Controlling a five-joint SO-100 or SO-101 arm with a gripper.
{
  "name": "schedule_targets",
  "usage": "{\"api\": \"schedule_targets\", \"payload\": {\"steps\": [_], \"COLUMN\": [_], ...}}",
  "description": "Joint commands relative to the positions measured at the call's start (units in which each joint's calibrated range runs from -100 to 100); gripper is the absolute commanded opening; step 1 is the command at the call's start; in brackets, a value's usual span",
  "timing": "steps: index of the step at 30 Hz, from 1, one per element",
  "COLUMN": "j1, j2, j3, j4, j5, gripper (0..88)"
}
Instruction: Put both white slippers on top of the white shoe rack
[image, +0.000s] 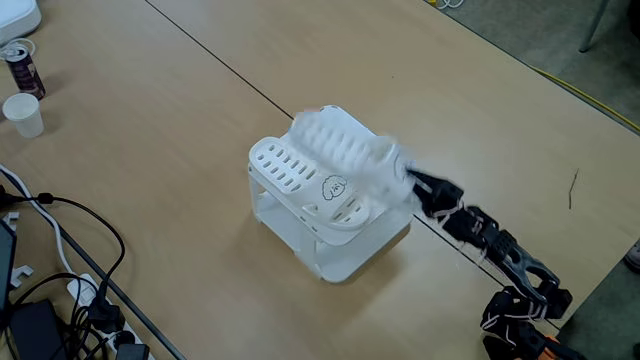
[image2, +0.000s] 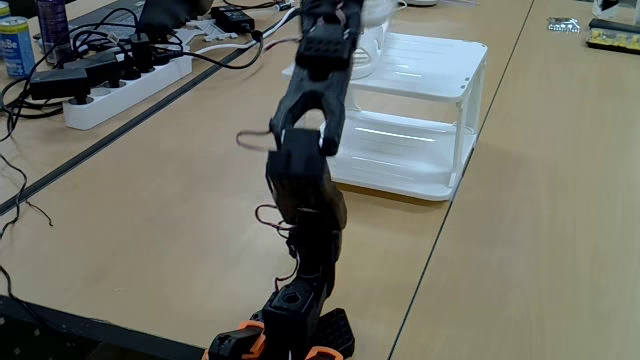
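The gripper (image: 402, 176) pinches one blurry white slipper (image: 345, 148) just above the top of the shoe rack (image: 355, 255). The other slipper (image: 310, 185) lies flat on top of the rack, beside the held one. The black arm (image2: 305, 190) reaches to the rack across the wooden table (image: 150, 130).
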Motion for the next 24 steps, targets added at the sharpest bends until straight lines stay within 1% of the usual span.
{"api": "schedule_targets", "payload": {"steps": [1,5,14,24], "j1": [4.90,7.45,11.73,11.97], "j2": [5.80,12.19,23.46,30.45], "j3": [-15.11,-18.90,-20.17,-23.59], "j4": [-0.13,-0.13,-0.21,-0.21], "j5": [0.42,0.42,0.42,0.42], "gripper": [0.8,0.8,0.8,0.8]}}
